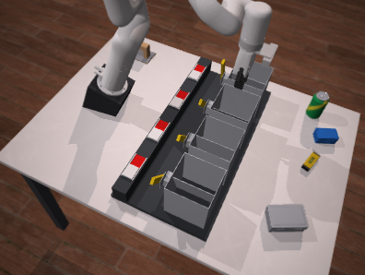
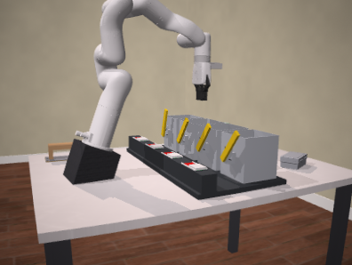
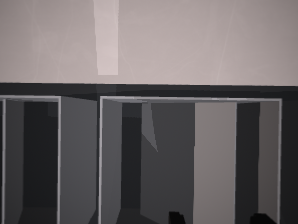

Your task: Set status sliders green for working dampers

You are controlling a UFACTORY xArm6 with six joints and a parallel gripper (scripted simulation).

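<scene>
My gripper (image 1: 240, 85) (image 2: 202, 99) (image 3: 218, 217) is partly open and empty, above the dampers at the far end of the row. Four grey open-topped dampers stand in a row behind their sliders: the farthest (image 1: 262, 74), the second (image 1: 237, 101), the third (image 1: 221, 131) and the nearest (image 1: 186, 207) (image 2: 258, 157). The farthest yellow lever (image 1: 223, 69) (image 2: 164, 122) is nearly upright; the nearest lever (image 1: 157, 179) (image 2: 230, 146) and the middle two tilt. All four sliders show red (image 1: 199, 68) (image 1: 182, 94) (image 1: 161, 125) (image 1: 137, 161) beside white covers. The wrist view shows a damper's inside (image 3: 167, 165); blade state is unclear.
The dampers stand on a dark tray (image 1: 138, 199). A green can (image 1: 316, 105), blue block (image 1: 325, 136), small yellow level (image 1: 311, 161) and grey box (image 1: 286, 218) (image 2: 293, 160) lie beyond it. A wooden-handled object (image 1: 146, 51) (image 2: 62, 149) lies near the arm's base.
</scene>
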